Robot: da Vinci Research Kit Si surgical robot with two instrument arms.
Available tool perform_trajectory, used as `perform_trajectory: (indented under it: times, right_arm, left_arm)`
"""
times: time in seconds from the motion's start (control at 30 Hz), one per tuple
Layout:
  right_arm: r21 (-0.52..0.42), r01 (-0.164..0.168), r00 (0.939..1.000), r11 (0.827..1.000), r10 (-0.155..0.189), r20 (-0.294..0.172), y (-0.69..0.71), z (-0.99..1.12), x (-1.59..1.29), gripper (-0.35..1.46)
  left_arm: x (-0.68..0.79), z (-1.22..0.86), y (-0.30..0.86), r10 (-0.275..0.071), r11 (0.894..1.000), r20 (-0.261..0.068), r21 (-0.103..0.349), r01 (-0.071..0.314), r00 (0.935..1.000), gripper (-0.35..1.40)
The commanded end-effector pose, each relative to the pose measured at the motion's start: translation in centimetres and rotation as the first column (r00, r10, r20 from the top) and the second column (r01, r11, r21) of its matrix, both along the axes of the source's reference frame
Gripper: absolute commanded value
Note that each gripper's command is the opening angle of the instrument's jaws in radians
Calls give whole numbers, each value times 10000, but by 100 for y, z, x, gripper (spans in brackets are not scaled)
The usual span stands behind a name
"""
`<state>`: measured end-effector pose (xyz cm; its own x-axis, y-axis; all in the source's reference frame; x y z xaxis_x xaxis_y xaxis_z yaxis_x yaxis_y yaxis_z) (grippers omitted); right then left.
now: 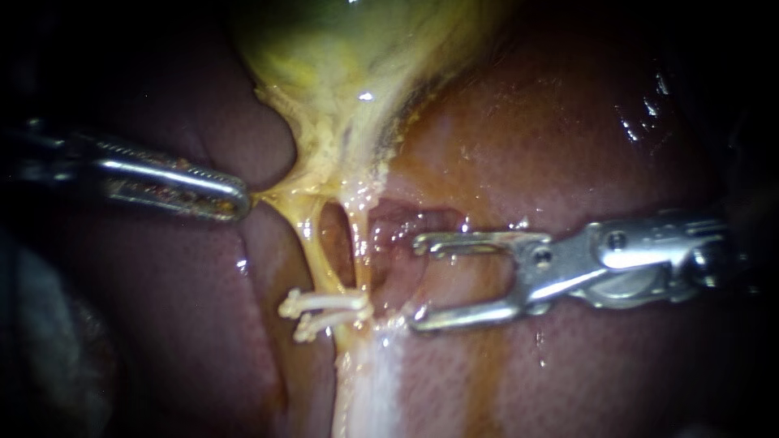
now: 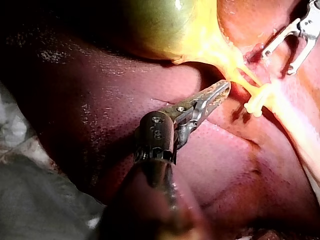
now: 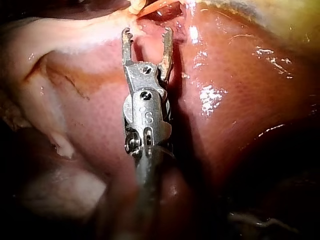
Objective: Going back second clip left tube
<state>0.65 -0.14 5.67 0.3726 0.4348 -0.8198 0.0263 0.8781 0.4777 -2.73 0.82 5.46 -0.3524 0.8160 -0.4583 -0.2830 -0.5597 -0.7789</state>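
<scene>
The yellow-green gallbladder (image 1: 341, 49) narrows to two thin tubes over the liver (image 1: 568, 138). The left tube (image 1: 312, 243) carries two white clips (image 1: 324, 312), one just below the other, seen also in the left wrist view as clips (image 2: 256, 104). My left instrument (image 1: 242, 200) is shut on yellow tissue at the gallbladder's neck, pulling it leftward; its jaws (image 2: 225, 87) lie together. My right instrument (image 1: 418, 282) stands right of the tubes, jaws wide open and empty, apart from the clips. In its own view those jaws (image 3: 147, 32) gape ahead over the tissue.
The right tube (image 1: 359, 243) runs close beside the left one, with a dark red gap between them. Pale white tissue (image 1: 373, 381) runs down from the clips. Grey cloth (image 2: 35, 200) lies beside the liver behind my left instrument.
</scene>
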Motion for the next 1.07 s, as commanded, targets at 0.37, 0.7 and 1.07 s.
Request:
perform_trajectory:
  times: [0.37, 0.7, 1.07]
  right_arm:
    - [-376, 346, 9988, 9987, -333, 352, 19, -4, -27, 50]
    - [-407, 318, 9989, 9987, -303, 355, 24, -10, -33, 50]
    - [-401, 317, 9989, 9987, -303, 354, 23, -12, -33, 50]
  left_arm:
    - [-15, 7, -3, 16, 10000, 10, -2, -16, 10000, -35]
    - [-41, 35, -18, 223, 9997, 122, -24, -223, 9997, -35]
    - [-41, 37, -19, 270, 9996, 115, -19, -270, 9996, -35]
